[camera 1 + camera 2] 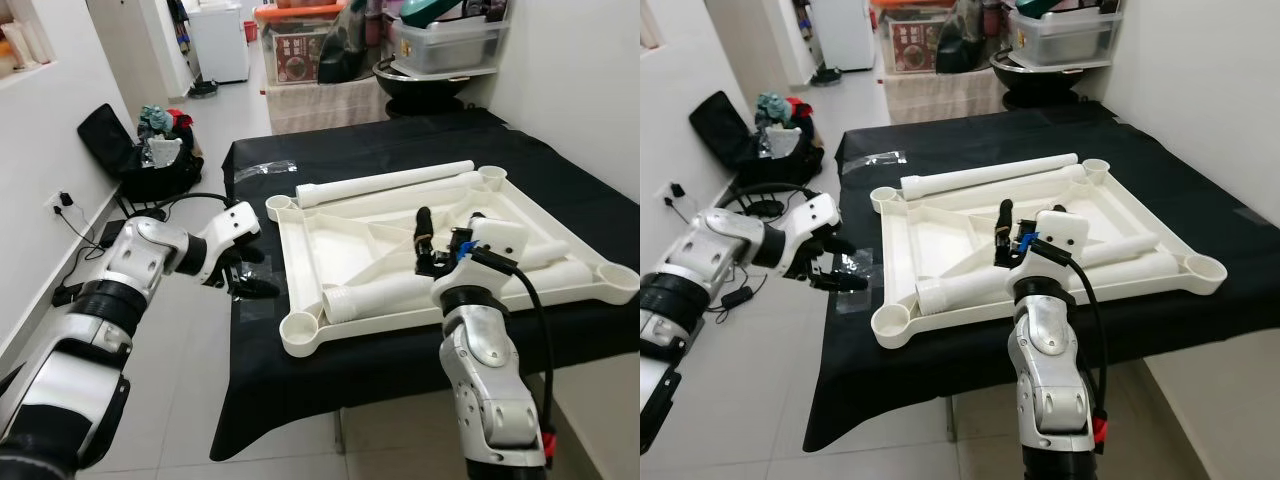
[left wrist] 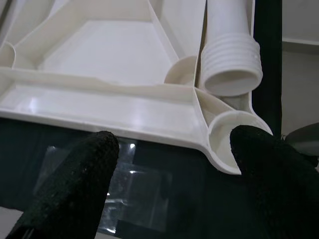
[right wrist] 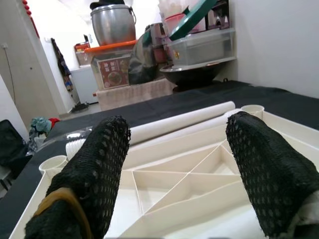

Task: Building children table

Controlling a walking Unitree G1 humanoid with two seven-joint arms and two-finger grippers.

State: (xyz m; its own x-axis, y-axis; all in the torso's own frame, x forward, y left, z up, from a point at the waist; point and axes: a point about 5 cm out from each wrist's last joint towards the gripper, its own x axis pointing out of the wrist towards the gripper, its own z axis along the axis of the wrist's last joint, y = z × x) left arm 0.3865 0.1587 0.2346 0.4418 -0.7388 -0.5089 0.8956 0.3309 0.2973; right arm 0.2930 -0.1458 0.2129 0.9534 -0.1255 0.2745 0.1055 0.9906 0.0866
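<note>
We are hovering the right gripper (image 1: 424, 240), fingers spread and empty, over the inverted tabletop (image 1: 330, 215) where threaded legs (image 1: 385, 183) are lying, while the open, empty left gripper (image 1: 243, 272) is facing its corner socket (image 2: 227, 139), ready for assembly.

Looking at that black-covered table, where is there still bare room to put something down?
Bare black cloth lies beyond the far leg tube, toward the back edge, and in a narrower strip at the robot's right of the upturned white tabletop. The strip on its left holds clear plastic wrap and the open left gripper. Inside the tabletop it is crowded: leg tubes and the open right gripper.
</note>
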